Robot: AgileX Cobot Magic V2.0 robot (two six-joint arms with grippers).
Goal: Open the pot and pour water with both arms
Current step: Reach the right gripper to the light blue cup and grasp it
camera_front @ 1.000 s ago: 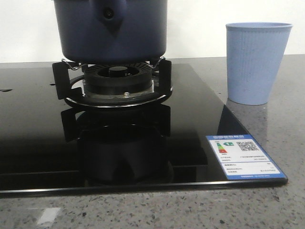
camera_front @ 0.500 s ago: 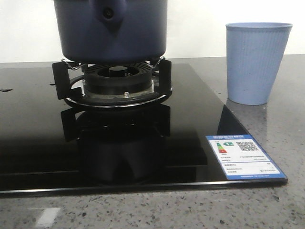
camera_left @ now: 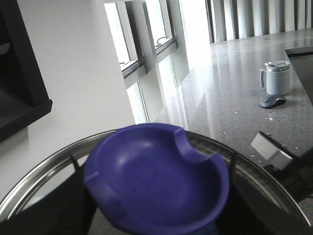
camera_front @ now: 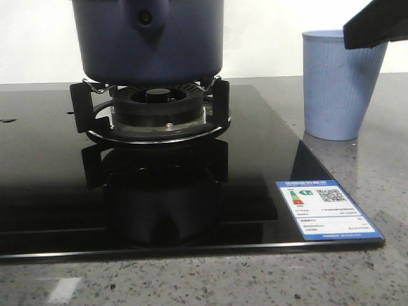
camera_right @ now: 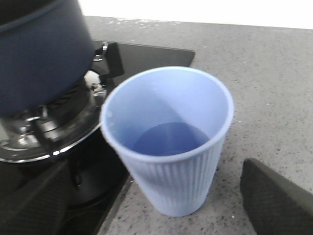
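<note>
The pot (camera_front: pixel 148 39) is sitting on the burner (camera_front: pixel 153 111) of the black hob (camera_front: pixel 51 191), with its handle stub and round hole facing the front camera, and the cup (camera_front: pixel 342 86) is standing on the grey worktop (camera_front: pixel 382 185) just beside the hob's right edge, with liquid showing in its bottom in the right wrist view. The main risk lies at the cup: it looks light and tall, so if the right gripper (camera_right: pixel 146 205) is closing off-centre, one finger is likely pushing the wall first and tipping the cup or sliding it against the hob edge, spilling the liquid. Its jaws are standing wide apart, one dark pad (camera_right: pixel 274 200) on either side of the cup and clear of it, gripping nothing. On the other side, the left gripper (camera_left: pixel 156 215) is sitting right at the blue knob (camera_left: pixel 156 181) of the lid (camera_left: pixel 254 169), dark fingers flanking it; whether those jaws are clamping it I cannot tell. A loose hold there could be letting the lid slip and clatter back onto the pot.
</note>
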